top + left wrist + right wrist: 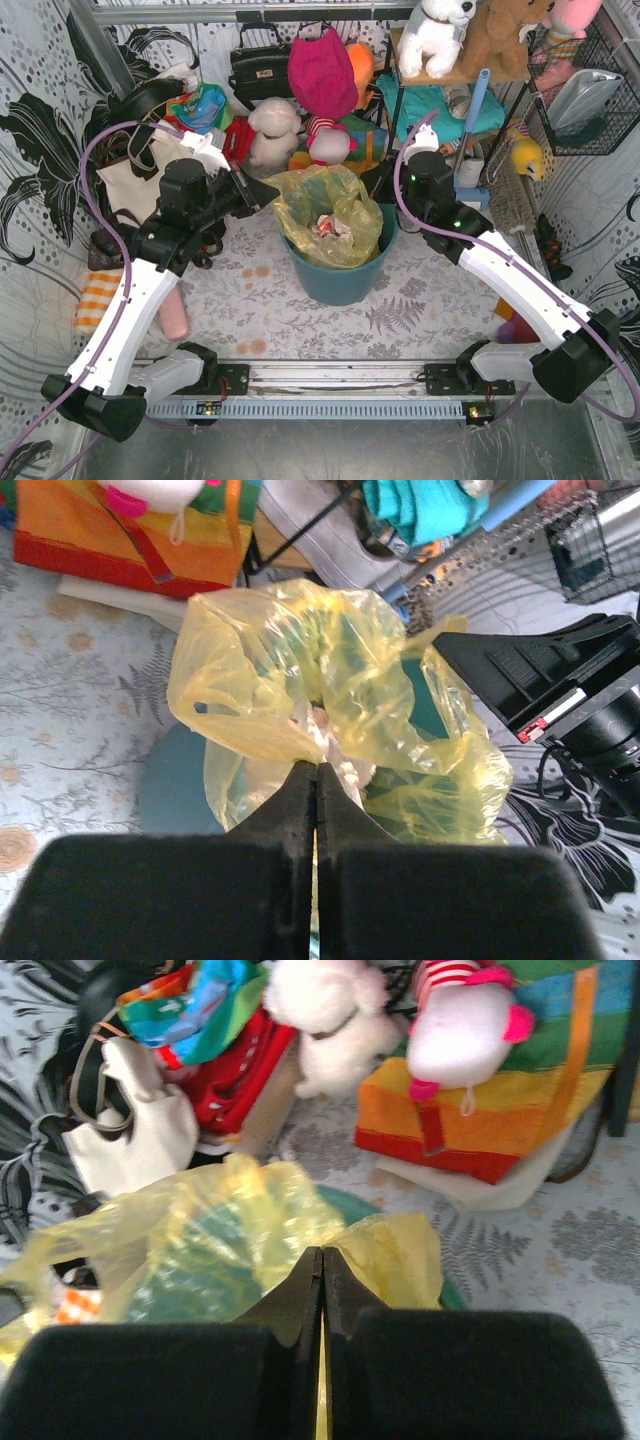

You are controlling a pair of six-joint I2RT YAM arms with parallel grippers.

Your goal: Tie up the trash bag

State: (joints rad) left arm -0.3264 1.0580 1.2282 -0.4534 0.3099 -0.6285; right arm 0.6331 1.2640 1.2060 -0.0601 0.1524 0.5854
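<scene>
The trash bag (330, 210) is thin yellow plastic lining a teal bin (335, 280) at the table's middle, with crumpled white paper (330, 225) inside. My left gripper (268, 189) is at the bag's left rim. In the left wrist view it (317, 767) is shut on a flap of the bag (300, 670), with yellow film showing between the jaws. My right gripper (384, 188) is at the bag's right rim. In the right wrist view it (322, 1251) is shut on the other flap of the bag (400, 1250). Both flaps are lifted above the bin.
A cream tote bag (135, 180) stands behind the left arm. Plush toys (275, 130) and a black handbag (258, 65) crowd the back. A pink roll (175, 315) and an orange striped cloth (97, 300) lie at the left. A wire basket (585, 100) hangs at the right.
</scene>
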